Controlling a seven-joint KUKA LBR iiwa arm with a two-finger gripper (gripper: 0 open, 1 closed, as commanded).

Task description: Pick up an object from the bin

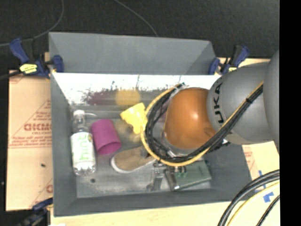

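Observation:
My gripper [159, 177] sticks out below the orange cover, low over the bin floor near the front wall, right of centre. Just to its right lies a flat green thing [196, 174], partly hidden under the arm. A tan shoe with a white sole [130, 159] lies on its side directly to the gripper's upper left, close to it. I see nothing held in the gripper.
A magenta cup [106, 136] lies left of the shoe. Along the left wall lies a clear water bottle with a white label [82, 150]. A yellow toy [134, 117] rests towards the back. The arm and its cables cover the bin's right half.

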